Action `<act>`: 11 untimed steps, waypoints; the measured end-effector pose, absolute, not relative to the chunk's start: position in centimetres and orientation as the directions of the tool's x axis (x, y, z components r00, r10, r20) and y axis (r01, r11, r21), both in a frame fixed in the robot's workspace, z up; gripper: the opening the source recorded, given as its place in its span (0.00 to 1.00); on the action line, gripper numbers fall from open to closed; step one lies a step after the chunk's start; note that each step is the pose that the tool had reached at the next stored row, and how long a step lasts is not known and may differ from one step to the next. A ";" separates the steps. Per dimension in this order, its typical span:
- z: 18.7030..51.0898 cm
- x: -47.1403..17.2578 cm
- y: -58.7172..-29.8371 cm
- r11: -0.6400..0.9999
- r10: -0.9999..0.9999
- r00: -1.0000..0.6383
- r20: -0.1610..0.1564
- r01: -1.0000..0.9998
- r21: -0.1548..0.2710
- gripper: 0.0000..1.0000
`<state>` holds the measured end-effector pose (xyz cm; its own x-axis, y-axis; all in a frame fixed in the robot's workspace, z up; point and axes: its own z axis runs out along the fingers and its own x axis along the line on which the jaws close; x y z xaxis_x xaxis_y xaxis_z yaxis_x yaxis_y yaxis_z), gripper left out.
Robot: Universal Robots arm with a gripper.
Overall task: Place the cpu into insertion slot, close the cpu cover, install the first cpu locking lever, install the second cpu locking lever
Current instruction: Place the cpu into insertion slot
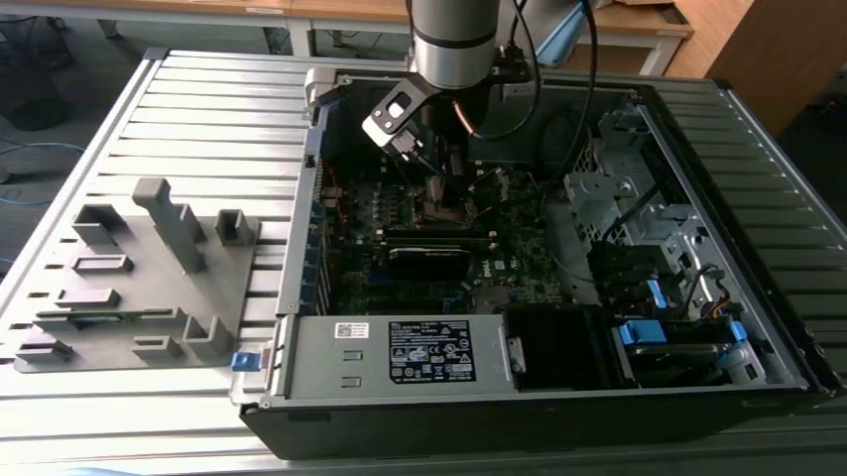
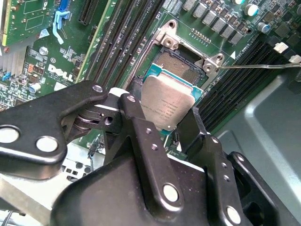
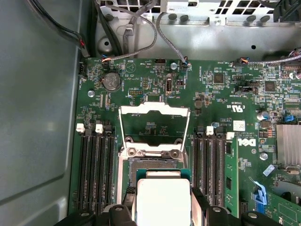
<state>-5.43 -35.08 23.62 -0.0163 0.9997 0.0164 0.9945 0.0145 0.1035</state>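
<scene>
Alignment matters here: we see the gripper [image 2: 164, 117], jaws clamped on the cpu [image 2: 168, 100], poised just over the open insertion slot [image 2: 178, 66].

Black gripper [image 2: 162, 110], silver-grey arm [image 1: 454, 40].

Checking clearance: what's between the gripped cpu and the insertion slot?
Nothing; in the second wrist view the cpu hangs over the bare insertion slot.

Wooden desks [image 1: 347, 10] stand behind the slatted metal table [image 1: 198, 119].
</scene>
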 end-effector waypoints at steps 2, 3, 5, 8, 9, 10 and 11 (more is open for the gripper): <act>23.4 -5.4 -35.1 0.015 1.000 -0.016 0.016 0.995 0.103 0.54; 23.3 -5.4 -35.1 0.015 1.000 -0.016 0.016 0.995 0.103 0.54; 23.1 -5.4 -35.1 0.015 1.000 -0.016 0.016 0.995 0.103 0.54; 23.0 -5.4 -35.1 0.015 1.000 -0.016 0.016 0.995 0.103 0.54; 23.0 -5.4 -35.1 0.015 1.000 -0.016 0.016 0.995 0.103 0.54; 23.0 -5.4 -35.1 0.014 1.000 -0.016 0.016 0.995 0.103 0.54; 23.0 -5.4 -35.1 0.015 1.000 -0.016 0.016 0.995 0.103 0.54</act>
